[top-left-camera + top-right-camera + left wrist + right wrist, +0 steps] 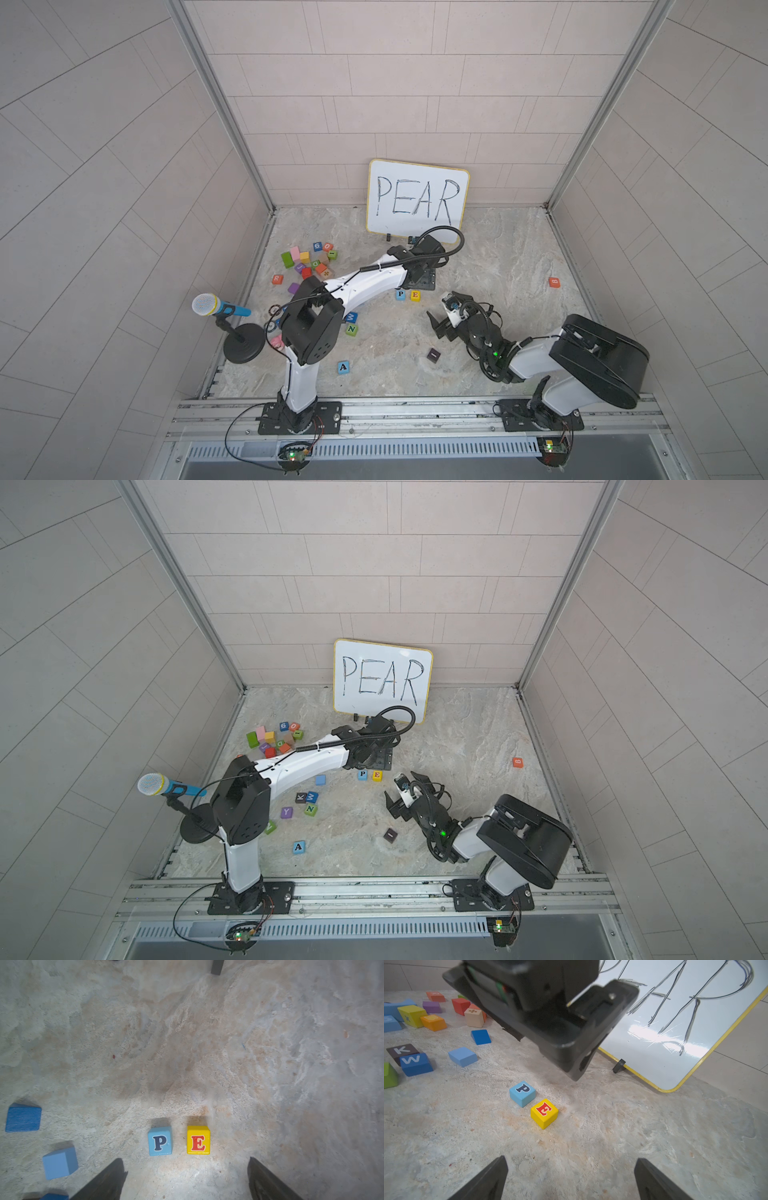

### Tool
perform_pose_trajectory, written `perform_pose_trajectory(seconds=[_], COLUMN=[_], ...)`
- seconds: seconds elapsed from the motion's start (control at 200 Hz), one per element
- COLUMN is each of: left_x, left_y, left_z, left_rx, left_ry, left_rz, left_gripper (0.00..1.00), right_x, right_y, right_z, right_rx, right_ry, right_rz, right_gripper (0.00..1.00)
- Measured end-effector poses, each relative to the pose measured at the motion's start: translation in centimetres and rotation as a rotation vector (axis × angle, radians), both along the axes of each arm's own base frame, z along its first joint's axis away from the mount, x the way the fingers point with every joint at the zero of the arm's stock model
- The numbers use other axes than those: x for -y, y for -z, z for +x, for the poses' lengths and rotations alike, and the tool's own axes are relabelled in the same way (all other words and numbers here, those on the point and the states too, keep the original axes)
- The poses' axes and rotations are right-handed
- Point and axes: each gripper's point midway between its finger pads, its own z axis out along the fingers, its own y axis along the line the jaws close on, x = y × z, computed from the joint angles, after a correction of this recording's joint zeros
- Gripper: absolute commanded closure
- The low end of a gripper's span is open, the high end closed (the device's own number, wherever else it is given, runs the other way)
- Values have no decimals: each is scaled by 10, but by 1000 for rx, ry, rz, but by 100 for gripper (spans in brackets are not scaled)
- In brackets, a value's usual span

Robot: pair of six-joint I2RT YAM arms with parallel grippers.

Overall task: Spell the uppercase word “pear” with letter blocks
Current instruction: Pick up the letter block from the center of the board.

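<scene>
P block lt blue, blk letter; E block yellow, red letter.

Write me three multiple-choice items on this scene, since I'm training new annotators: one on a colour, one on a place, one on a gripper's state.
1. What colour is the E block? A green; B yellow; C orange.
2. Where does the A block lie? A touching the E block; B stacked on another block; C alone, toward the front rail.
3. How is the left gripper? A open, holding nothing; B shut on a block; C shut, empty.
Answers: 1 B, its faces are yellow with a red letter. 2 C, both top views show it apart from every other block. 3 A, the left wrist view shows its fingers wide apart with nothing between.
</scene>
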Motion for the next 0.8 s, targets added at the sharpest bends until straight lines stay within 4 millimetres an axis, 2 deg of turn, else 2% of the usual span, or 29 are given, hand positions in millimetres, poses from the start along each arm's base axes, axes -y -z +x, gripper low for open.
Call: perform_pose_trajectory(seconds=[0.14, 0.255, 0.51, 0.8], left_x=[-13, -31, -74, -110], left_y=[-22, -23, 10, 19], left_z=[-12, -31, -78, -117], left_rx=[23, 8, -93, -135], left_ry=[-13, -29, -86, -142], left_rz=[-31, -34, 6, 2], left_gripper=[3, 3, 3, 4], right_x=[-4, -4, 4, -1], right_y=[-26, -34, -19, -7], right_z=[-2, -8, -25, -40], right_rx=[0, -31, -153, -205], right_ry=[-19, -37, -52, -86], right_rz=[29, 38, 23, -10], right_gripper=[0, 0, 0, 0])
